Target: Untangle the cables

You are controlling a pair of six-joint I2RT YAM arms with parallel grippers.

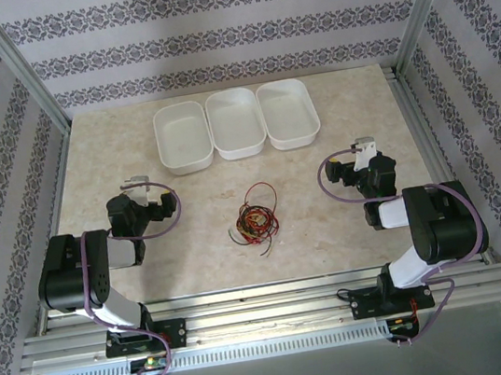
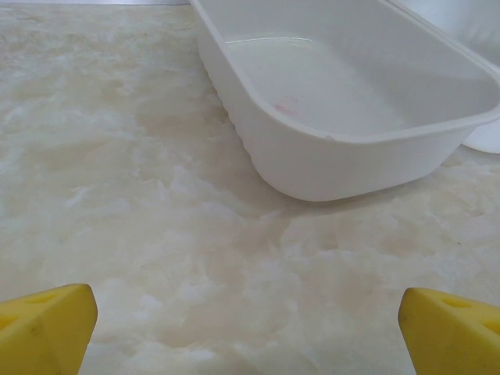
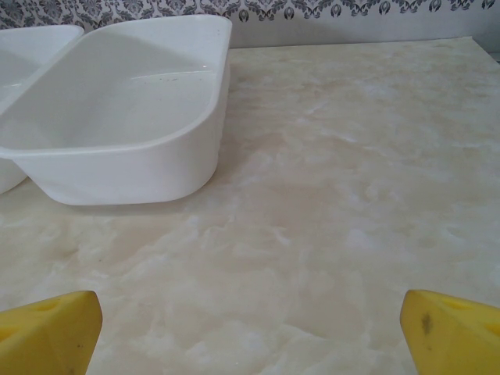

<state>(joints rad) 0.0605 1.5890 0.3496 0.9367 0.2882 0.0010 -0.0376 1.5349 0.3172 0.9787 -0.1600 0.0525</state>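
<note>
While the cables [image 1: 255,217] sit tangled in one clump at the middle of the surface [image 1: 333,236], well short of the three white tubs [image 1: 235,124], left jaws and right jaws both gape wide, empty.

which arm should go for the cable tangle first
Left, narrowly. The cables sit centrally, seemingly slightly nearer the left fingers than the right fingers. Both pairs are open and face the trays, away from the tangle, so either must turn.
</note>
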